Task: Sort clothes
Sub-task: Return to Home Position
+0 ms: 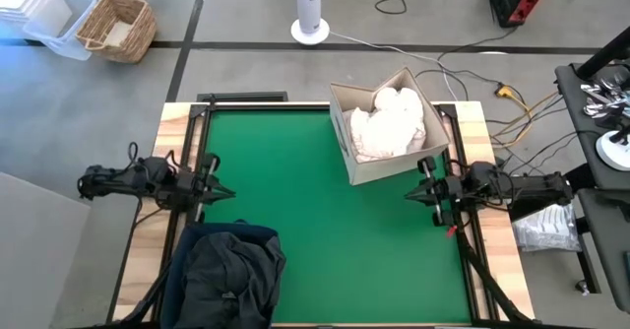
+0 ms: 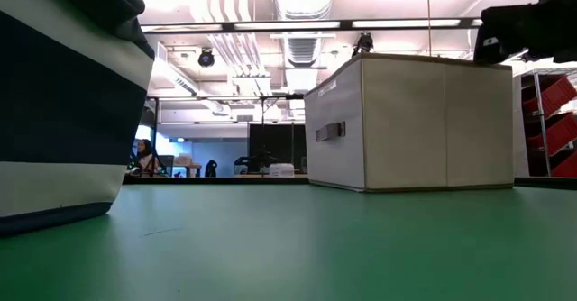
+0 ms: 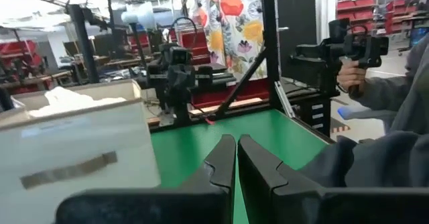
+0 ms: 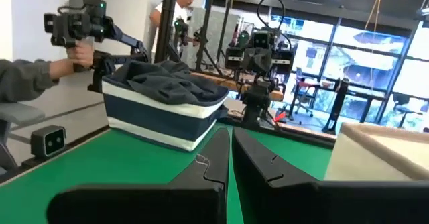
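Front-left corner of table (image 1: 335,230): navy bin (image 1: 251,232) cut off by high view's lower edge; dark clothes (image 1: 228,275) heaped, separate pieces indistinguishable. Lower layers of white clothes (image 1: 391,124) hidden inside box (image 1: 384,166).

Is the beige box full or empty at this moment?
Nearly full: in the high view, white clothes fill the beige box about up to its rim.

Overhead light, even: green table (image 1: 325,230) uniformly lit in the high view, shadows soft, white clothes (image 1: 389,124) nearly washed out. Low view: ceiling strip lights (image 2: 410,23) glare white; near face of the fabric bin (image 2: 54,112) in shade. Right wrist view: bright windows (image 4: 375,49) backlight the room.
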Controlling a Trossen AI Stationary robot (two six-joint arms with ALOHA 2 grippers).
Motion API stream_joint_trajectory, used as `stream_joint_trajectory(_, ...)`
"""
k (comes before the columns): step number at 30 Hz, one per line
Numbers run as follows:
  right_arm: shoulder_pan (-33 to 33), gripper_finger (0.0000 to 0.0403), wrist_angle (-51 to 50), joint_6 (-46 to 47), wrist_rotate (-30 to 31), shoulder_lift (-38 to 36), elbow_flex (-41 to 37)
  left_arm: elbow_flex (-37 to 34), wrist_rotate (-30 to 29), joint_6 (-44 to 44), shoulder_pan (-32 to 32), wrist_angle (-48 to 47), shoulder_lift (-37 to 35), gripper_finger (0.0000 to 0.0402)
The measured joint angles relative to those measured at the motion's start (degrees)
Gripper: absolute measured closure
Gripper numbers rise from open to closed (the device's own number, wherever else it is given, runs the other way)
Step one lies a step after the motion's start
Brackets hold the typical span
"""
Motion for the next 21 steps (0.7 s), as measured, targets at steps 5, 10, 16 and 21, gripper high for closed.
stream_joint_trajectory(5,0.00,0.0390,-0.61,1.92,0.02,0.00,-0.26,-2.72,0.49,-1.46,-0.02,3.60,-0.02,0.0401)
stream_joint_trajectory(10,0.00,0.0390,-3.50,3.00,4.20,0.02,-0.28,-5.86,0.49,-4.43,-0.04,3.61,0.02,0.0401)
stream_joint_trajectory(16,0.00,0.0390,-6.92,4.52,10.79,1.50,-0.26,-7.74,0.34,-5.92,-0.09,3.36,0.13,0.0401)
stream_joint_trajectory(21,0.00,0.0390,-7.04,4.74,10.89,2.68,-0.26,-7.74,-2.09,-6.94,-0.07,1.32,0.19,0.0401)
